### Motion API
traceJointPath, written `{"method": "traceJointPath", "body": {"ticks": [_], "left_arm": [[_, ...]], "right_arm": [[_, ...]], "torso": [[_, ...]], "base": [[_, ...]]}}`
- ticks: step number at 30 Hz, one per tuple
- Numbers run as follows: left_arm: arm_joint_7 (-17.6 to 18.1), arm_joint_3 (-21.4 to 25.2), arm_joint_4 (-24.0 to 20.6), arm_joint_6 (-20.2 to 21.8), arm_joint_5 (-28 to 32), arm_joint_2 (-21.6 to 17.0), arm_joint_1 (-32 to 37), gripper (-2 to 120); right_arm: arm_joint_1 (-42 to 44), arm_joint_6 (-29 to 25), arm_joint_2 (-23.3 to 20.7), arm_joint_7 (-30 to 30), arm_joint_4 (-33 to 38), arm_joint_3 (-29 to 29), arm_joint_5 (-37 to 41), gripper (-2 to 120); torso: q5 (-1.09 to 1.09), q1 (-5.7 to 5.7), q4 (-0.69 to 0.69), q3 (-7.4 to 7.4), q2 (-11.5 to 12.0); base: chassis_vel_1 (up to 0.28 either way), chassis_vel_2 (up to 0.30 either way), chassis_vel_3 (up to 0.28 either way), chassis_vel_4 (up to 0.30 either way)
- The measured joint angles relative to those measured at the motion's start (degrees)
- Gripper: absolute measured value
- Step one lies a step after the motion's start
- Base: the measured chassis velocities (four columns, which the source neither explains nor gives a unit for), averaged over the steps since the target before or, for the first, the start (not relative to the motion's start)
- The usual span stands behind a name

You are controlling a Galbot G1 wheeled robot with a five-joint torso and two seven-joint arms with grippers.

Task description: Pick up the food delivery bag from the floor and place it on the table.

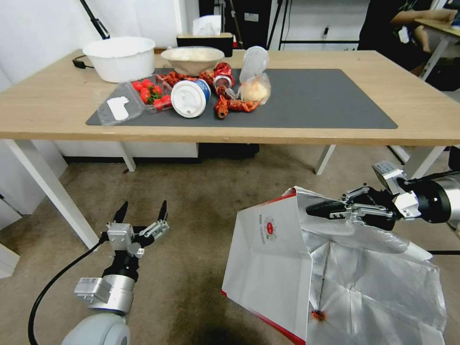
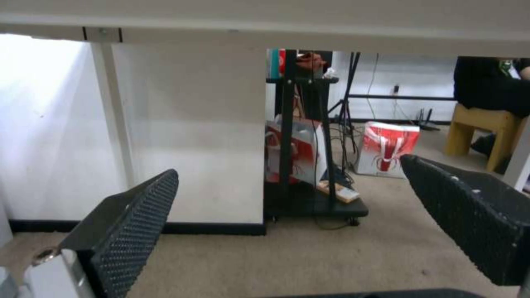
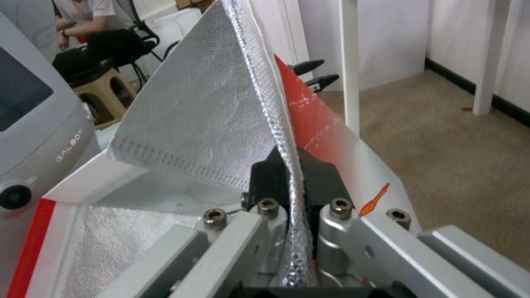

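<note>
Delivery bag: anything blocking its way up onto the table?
Partly. The right pincer is shut on the food delivery bag rim, below the table edge. Food clutter covers the mat's left half; the right half looks free. The left pincer is open, apart.

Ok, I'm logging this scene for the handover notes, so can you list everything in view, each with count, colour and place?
delivery bag: one, white with red edges and silver lining, low over the floor, right side
floor: brownish-grey, stained
table: one, light wood with white legs
mat: one, dark grey, on the table
basin: one, white, table's far left
bowl: one, beige, behind the mat
tomatoes: several, red, in a clear tray on the mat
cup: one, white lid, lying on the mat
crayfish: several, red, on the mat
left claw: open, low near the floor
right claw: shut on the bag's rim
</note>
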State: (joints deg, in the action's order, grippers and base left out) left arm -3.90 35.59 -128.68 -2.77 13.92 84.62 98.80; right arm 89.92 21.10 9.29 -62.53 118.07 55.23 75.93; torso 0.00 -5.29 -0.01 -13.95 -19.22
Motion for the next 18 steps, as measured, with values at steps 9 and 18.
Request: {"method": "traceJointPath", "body": {"ticks": [9,18], "left_arm": [[-0.05,-0.01,-0.05,0.00,-0.02,0.05,0.06,100],[-0.09,-0.02,-0.13,-0.01,-0.04,0.09,0.21,100]], "right_arm": [[-0.02,-0.04,0.00,-0.01,0.03,0.00,0.04,0],[-0.04,-0.07,0.10,-0.09,-0.01,0.00,0.04,0]], "torso": [[0.00,-0.72,0.00,-1.47,-2.18],[0.00,-1.37,0.00,-2.82,-4.21]], "base": [[0.000,0.000,0.000,0.000],[0.000,0.000,0.000,0.000]]}}
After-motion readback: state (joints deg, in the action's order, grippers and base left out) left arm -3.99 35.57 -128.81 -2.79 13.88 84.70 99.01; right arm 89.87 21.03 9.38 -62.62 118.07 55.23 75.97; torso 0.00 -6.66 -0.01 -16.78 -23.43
